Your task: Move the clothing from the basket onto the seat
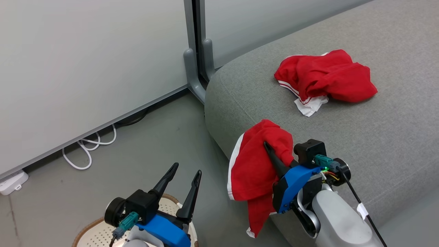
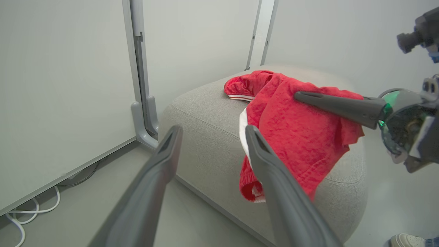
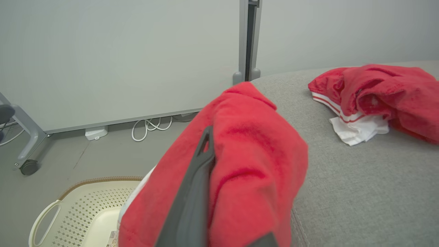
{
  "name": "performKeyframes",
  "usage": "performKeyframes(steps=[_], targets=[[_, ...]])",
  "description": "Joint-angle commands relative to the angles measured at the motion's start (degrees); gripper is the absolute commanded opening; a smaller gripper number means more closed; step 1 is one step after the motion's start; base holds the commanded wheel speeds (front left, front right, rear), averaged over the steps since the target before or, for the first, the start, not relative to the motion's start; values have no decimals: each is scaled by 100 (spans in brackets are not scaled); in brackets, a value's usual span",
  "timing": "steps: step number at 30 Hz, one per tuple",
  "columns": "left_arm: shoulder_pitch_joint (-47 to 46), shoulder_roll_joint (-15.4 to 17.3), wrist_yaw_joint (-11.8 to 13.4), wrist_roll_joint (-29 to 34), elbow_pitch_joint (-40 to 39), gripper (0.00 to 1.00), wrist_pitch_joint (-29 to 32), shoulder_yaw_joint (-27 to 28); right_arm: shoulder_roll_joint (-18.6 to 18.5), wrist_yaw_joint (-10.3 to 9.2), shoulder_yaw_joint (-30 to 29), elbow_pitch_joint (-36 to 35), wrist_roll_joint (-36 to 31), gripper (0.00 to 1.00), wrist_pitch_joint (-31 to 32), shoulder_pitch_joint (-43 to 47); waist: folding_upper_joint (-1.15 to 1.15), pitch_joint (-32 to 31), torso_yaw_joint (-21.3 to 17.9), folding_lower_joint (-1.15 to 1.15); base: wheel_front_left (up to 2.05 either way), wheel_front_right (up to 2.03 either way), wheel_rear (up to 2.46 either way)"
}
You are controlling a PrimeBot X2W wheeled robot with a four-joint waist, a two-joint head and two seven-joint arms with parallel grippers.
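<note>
A red garment [image 1: 255, 168] hangs from my right gripper [image 1: 269, 147], which is shut on it at the near left edge of the grey seat [image 1: 377, 144]; it drapes over the seat's side [image 2: 295, 130] and covers one finger [image 3: 236, 164]. Another red piece of clothing [image 1: 325, 77], with a white striped band, lies crumpled farther back on the seat [image 3: 380, 89]. My left gripper [image 1: 187, 175] is open and holds nothing, hovering above the cream basket [image 1: 96, 233], whose perforated inside [image 3: 85, 212] sits on the floor left of the seat.
Grey partition panels with a metal post foot [image 1: 195, 75] stand behind the seat's corner. White cable loops [image 1: 89, 147] and a white power strip [image 1: 12, 181] lie along the panel base. A castor leg [image 3: 27, 164] stands at far left. A shoe [image 2: 406, 240] shows at the floor's edge.
</note>
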Motion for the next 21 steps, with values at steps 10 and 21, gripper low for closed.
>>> performKeyframes(steps=[10, 21], targets=[[-88, 93, -22, -28, 12, 100, -15, -51, -21, -5, -168, -78, 18, 0, 1, -17, 0, 129, 61, 0, 0, 0, 0], [-442, 298, -22, 96, -191, 100, -16, -164, -649, -5, -863, -433, 89, 0, 478, -1129, 0, 873, 367, 0, 0, 0, 0]])
